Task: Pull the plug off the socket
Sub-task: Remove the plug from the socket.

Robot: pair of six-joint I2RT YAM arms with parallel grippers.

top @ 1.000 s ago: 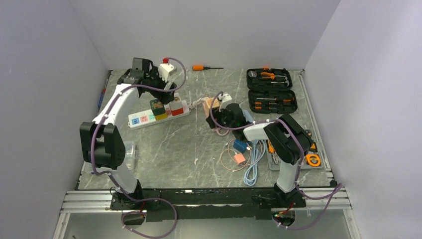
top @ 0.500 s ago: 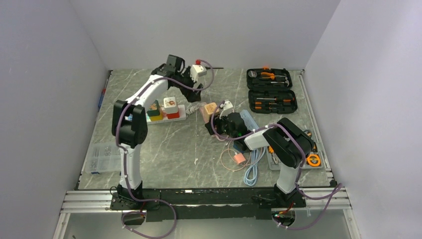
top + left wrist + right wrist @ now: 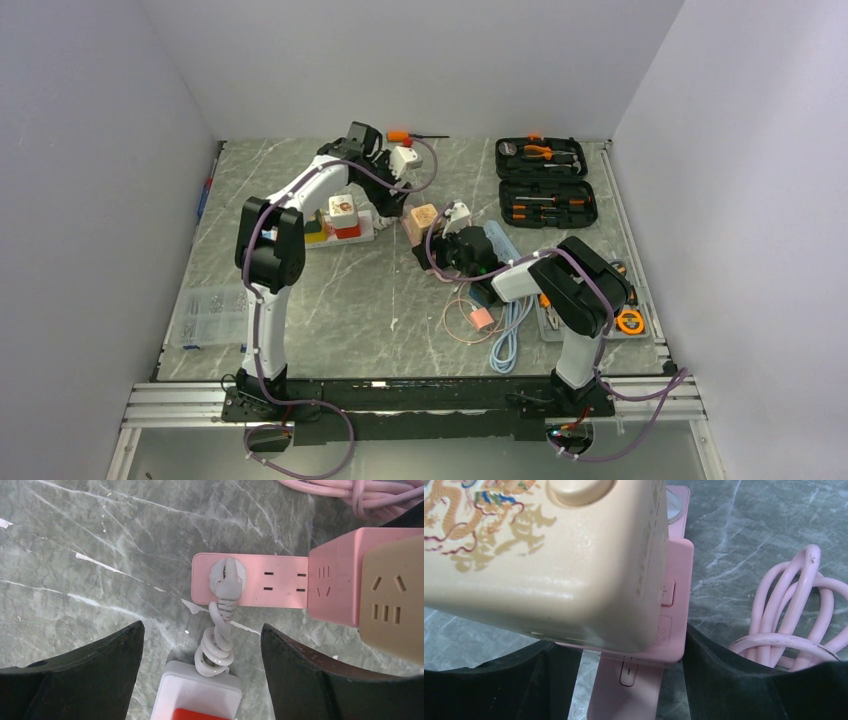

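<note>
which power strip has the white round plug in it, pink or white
The pink power strip: the white plug sits in its end socket. The white power strip is only where that plug's coiled cord leads.

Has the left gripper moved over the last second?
Yes. The left gripper swung right, from left of the orange screwdriver to just in front of it.

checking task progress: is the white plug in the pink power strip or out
In. The white plug sits flush in the end socket of the pink power strip; the left gripper hangs open above it, not gripping.
</note>
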